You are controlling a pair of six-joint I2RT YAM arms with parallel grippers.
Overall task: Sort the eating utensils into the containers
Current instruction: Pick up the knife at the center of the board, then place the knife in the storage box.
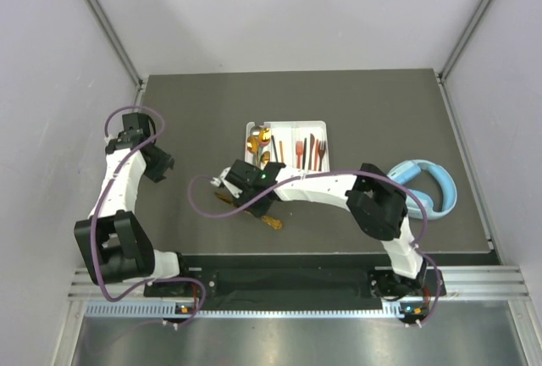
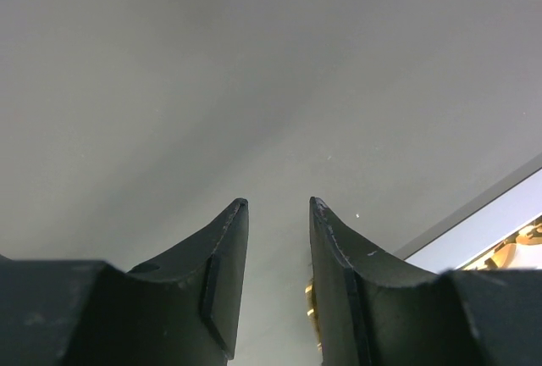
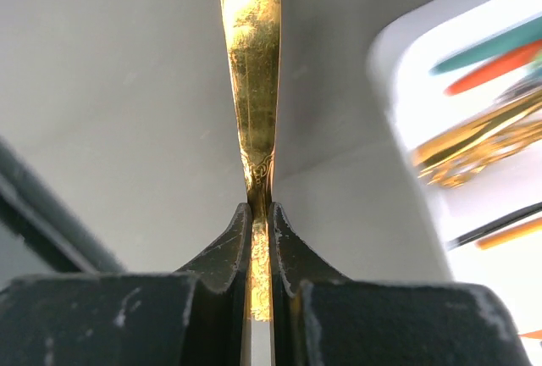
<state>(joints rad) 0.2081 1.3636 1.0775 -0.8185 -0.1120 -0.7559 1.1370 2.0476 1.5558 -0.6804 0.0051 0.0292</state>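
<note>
Overhead, the right arm (image 1: 318, 188) is reaching leftward across the desk (image 1: 186, 112), its wrist hanging just beside the near left corner of the white tray (image 1: 288, 125) and hiding what the right jaws are doing. Only the right wrist view is showing that: the right jaws are clenching a gold knife (image 3: 251, 61), which is running straight away from them above the grey desk, with the tray's rounded rim off to the right. The blade is looking thin, flat and mirror-bright, widening away from the jaws, with a small engraved scroll just above the grip. That view is also catching teal, orange, gold and black utensils (image 3: 487, 46) lying lengthwise in the tray, though blurred. The top view is giving the layout instead: gold spoons (image 1: 257, 140) in the tray's left compartment, red and dark pieces further right, the held gold knife showing just under the arm, and light-blue headphones (image 1: 447, 184) at the right. The left arm (image 1: 123, 175) is standing well apart at the desk's left; its wrist view is showing the left jaws parted with nothing between them.
</note>
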